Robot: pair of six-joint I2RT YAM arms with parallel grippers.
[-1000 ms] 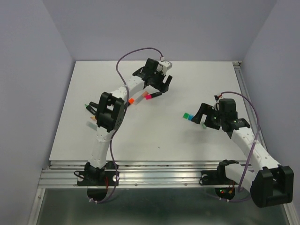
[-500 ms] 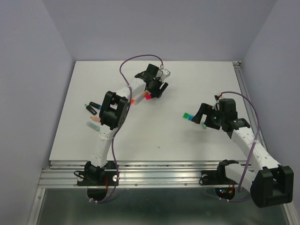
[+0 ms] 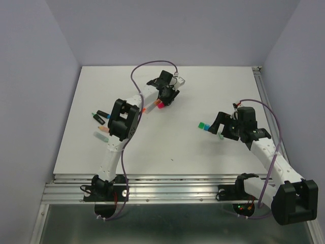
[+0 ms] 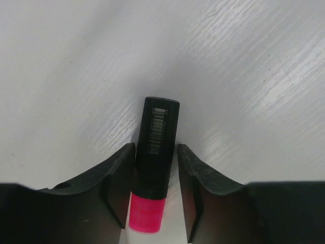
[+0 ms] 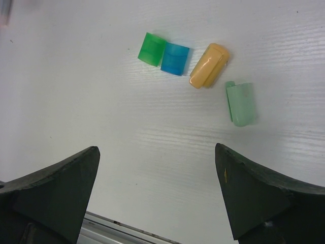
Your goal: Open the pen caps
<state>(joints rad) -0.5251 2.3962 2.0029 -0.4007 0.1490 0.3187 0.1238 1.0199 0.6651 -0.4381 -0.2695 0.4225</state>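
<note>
A black pen (image 4: 158, 137) with a pink cap (image 4: 147, 216) lies on the white table. My left gripper (image 4: 156, 152) straddles it and is shut on the black body, with the cap at the base of the fingers. From above, the left gripper (image 3: 163, 97) sits at the back centre and the pink cap (image 3: 159, 105) pokes out below it. My right gripper (image 5: 156, 150) hangs wide open and holds nothing. Loose caps lie ahead of it: green (image 5: 152, 49), blue (image 5: 175, 58), yellow-orange (image 5: 209, 65) and pale mint (image 5: 241, 104). In the top view the right gripper (image 3: 218, 127) sits just right of those caps (image 3: 203, 125).
An orange-capped pen (image 3: 143, 109) lies beside the left arm's forearm. More pens (image 3: 100, 117) and a pale one (image 3: 100, 134) lie at the table's left. A metal rail (image 3: 172, 189) runs along the near edge. Grey walls close in both sides.
The left gripper dropped onto the pink-capped pen and its jaws closed from wide open to snug around the black body. The right arm has stayed still.
</note>
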